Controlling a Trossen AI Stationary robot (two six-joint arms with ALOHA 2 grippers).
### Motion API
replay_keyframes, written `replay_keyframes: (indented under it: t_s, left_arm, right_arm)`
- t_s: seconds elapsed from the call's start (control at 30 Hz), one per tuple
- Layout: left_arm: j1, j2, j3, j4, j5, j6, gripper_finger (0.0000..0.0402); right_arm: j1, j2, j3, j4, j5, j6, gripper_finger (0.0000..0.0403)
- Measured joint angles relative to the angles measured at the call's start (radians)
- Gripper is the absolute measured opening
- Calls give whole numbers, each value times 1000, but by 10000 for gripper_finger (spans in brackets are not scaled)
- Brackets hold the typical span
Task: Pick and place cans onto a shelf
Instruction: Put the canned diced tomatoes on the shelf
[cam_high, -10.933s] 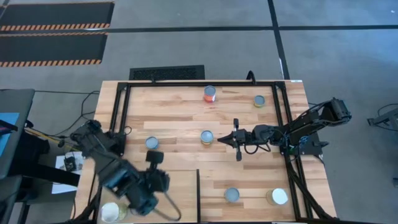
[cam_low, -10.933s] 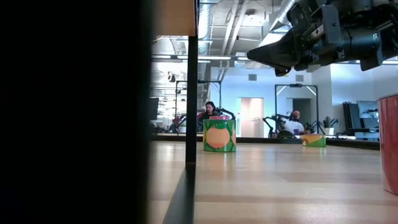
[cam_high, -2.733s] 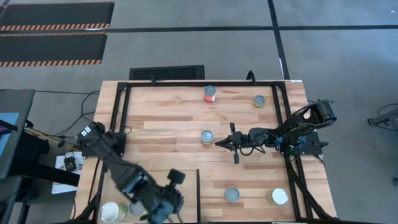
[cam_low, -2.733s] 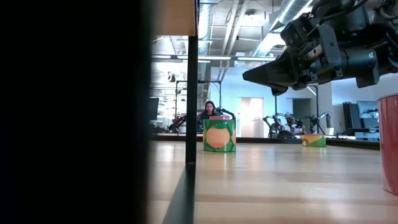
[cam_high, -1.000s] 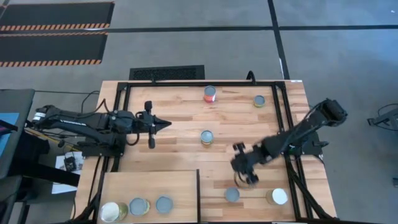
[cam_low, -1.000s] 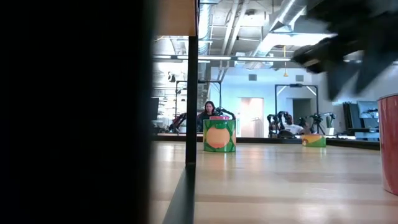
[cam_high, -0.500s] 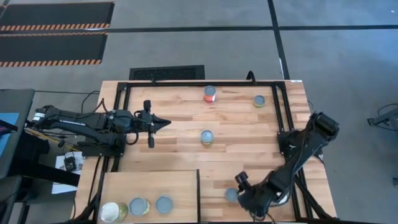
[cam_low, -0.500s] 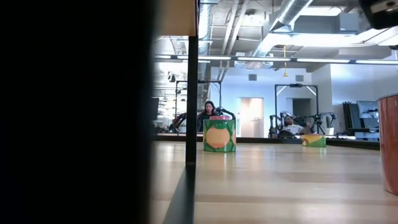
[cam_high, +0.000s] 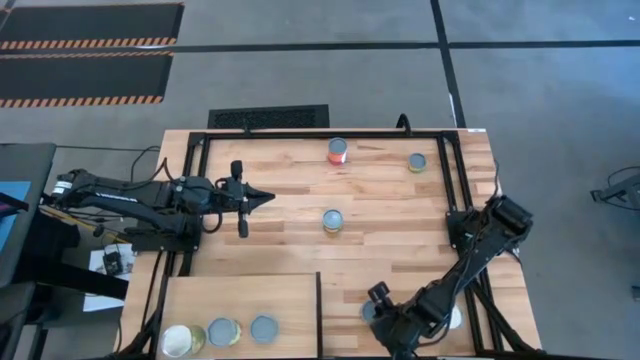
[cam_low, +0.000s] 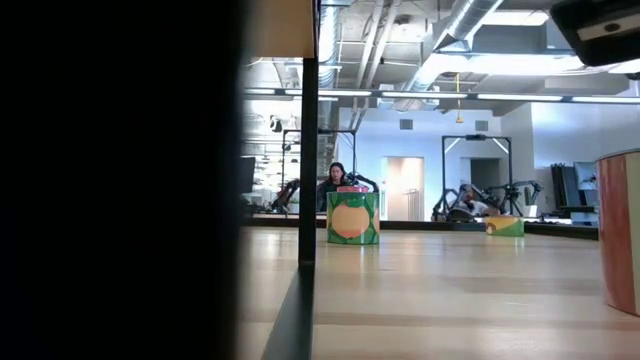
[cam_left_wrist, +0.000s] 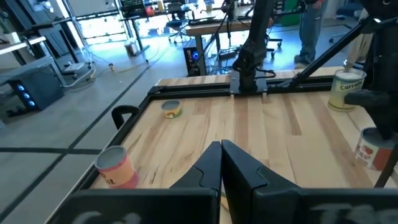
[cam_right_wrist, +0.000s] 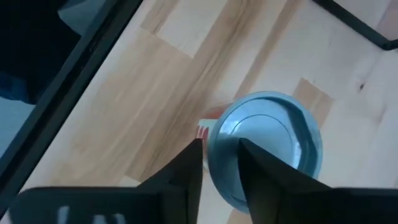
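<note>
My right gripper (cam_high: 382, 322) hanging over silver-topped can (cam_right_wrist: 266, 149) at lower right of high view, fingers (cam_right_wrist: 180, 171) slightly apart straddling can's rim edge, not gripping. My left gripper (cam_high: 262, 197) pinched closed, empty, waiting mid-left. I'm seeing three cans (cam_high: 221, 333) sitting on shelf (cam_high: 240, 295) at lower left; red-label can (cam_high: 337, 151) at upper centre.

Pale planked wood on the counter (cam_high: 390, 205), smooth with a satin sheen; the shelf (cam_high: 240, 298) is plainer wood. Shiny metal lid on the can (cam_right_wrist: 267, 149), frame (cam_high: 200, 160) matt black.
</note>
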Motion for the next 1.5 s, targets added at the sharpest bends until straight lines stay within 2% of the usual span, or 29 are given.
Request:
replay_keyframes:
  t_s: [0.17,0.33,0.53,0.63,0.73,0.83,0.97,1.2,1.5]
  left_arm:
    - [0,0,0,0,0,-14,0]
    - [0,0,0,0,0,-18,0]
    - [0,0,0,0,0,-17,0]
    - [0,0,0,-2,0,-17,0]
    - [0,0,0,-2,0,-16,0]
    - [0,0,0,-2,0,-16,0]
    - [0,0,0,-6,0,-16,0]
    - [0,0,0,-10,0,-14,0]
    - [0,0,0,-10,0,-6,0]
  right_arm:
    - [-35,-16,0,1,-60,-5,66]
    - [-64,-90,5,-4,-101,-25,11]
    - [-90,-232,100,-38,-95,-3,26]
    - [-94,-279,169,-72,-23,-10,22]
    - [-92,-311,241,-55,51,-76,20]
    - [-92,-312,298,21,56,-185,22]
    - [-120,-233,381,51,15,-306,18]
    - [-180,-22,570,21,-146,-450,18]
    - [-217,156,740,-70,-199,-586,19]
